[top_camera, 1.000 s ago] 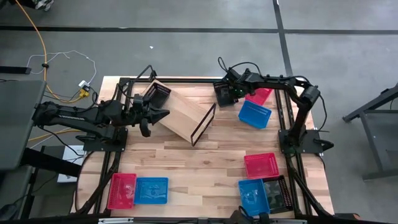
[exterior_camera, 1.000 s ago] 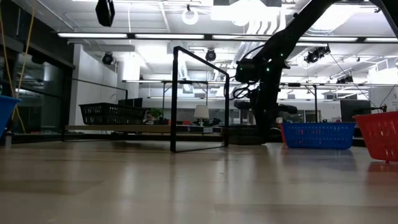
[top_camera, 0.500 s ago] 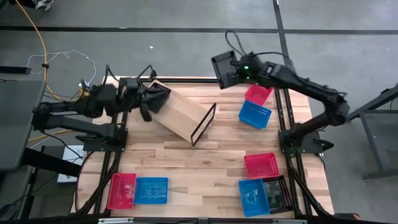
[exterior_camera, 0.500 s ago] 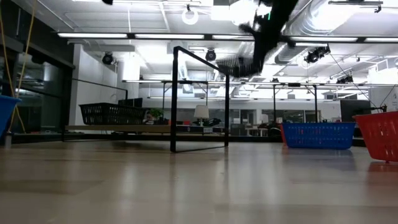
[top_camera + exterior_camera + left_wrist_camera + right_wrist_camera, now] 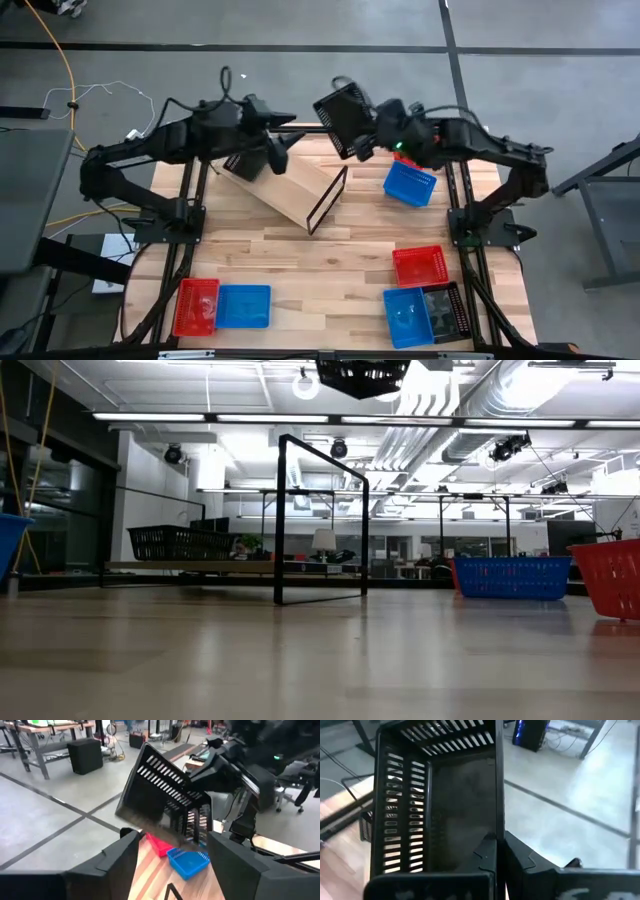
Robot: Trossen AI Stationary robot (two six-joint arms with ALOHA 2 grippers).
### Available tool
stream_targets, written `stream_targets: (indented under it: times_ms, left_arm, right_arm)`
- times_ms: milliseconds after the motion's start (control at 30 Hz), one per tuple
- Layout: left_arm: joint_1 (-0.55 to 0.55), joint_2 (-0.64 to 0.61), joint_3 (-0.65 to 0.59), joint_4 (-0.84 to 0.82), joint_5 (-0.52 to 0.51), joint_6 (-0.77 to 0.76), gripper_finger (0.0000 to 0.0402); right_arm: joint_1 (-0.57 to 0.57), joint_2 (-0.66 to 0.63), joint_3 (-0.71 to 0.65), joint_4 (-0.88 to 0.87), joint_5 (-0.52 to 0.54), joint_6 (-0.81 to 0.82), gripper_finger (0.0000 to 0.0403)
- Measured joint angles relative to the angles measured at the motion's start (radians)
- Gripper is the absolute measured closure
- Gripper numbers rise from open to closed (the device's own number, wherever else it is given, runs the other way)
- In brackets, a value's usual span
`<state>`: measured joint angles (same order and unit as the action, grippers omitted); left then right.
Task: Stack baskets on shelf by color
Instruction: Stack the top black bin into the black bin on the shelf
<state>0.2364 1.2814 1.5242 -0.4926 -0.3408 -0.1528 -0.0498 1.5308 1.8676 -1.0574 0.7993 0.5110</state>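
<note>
Movement: right gripper point(image 5: 368, 140) has swung its black basket point(image 5: 342, 120) from beyond the far edge toward the shelf point(image 5: 290, 185); left gripper point(image 5: 283, 153) has advanced over the shelf's far end.
Right gripper: clamped on the basket's rim, basket tilted in the air above the desk's far edge.
Left gripper: fingers point(image 5: 120, 855) spread wide, holding nothing, basket just beyond them.
Shelf: lying diagonally, far-left of the desk's centre.
Obscured: low view cuts off the raised basket's top; a second black basket point(image 5: 180, 542) on the shelf shows there.

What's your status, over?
Right gripper shut on black basket, held high over the table's far edge. Left gripper open above the shelf, empty. One black basket on shelf. Nothing between basket and shelf.
</note>
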Motion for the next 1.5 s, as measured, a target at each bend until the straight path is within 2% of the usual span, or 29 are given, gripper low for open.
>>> stream_targets:
  times_ms: [200, 467, 700, 900, 1200, 1333, 1500]
  left_arm:
    - [-0.010, 0.056, 0.034, 0.000, -0.064, 0.000, 0.0168]
    - [-0.010, 0.059, 0.035, -0.065, -0.121, 0.000, 0.0169]
    - [-0.010, 0.058, 0.034, -0.169, -0.139, -0.033, 0.0169]
    - [-0.008, 0.059, 0.002, -0.184, -0.173, -0.089, 0.0169]
    - [0.000, 0.058, 0.000, -0.223, -0.195, -0.090, 0.0173]
    - [-0.001, 0.058, 0.000, -0.222, -0.199, -0.065, 0.0215]
    - [-0.001, 0.058, 0.000, -0.222, -0.186, -0.018, 0.0338]
  right_arm:
    - [0.063, 0.103, 0.050, -0.036, 0.080, 0.003, 0.0402]
    - [0.087, 0.181, 0.050, -0.025, 0.082, -0.013, 0.0403]
    - [0.109, 0.184, 0.050, 0.034, 0.065, -0.068, 0.0403]
    - [0.132, 0.181, 0.049, 0.076, 0.011, -0.109, 0.0403]
    - [0.169, 0.181, 0.049, 0.084, 0.012, -0.124, 0.0403]
    - [0.168, 0.181, 0.049, 0.096, 0.011, -0.127, 0.0403]
    - [0.168, 0.181, 0.049, 0.117, -0.017, -0.126, 0.0403]
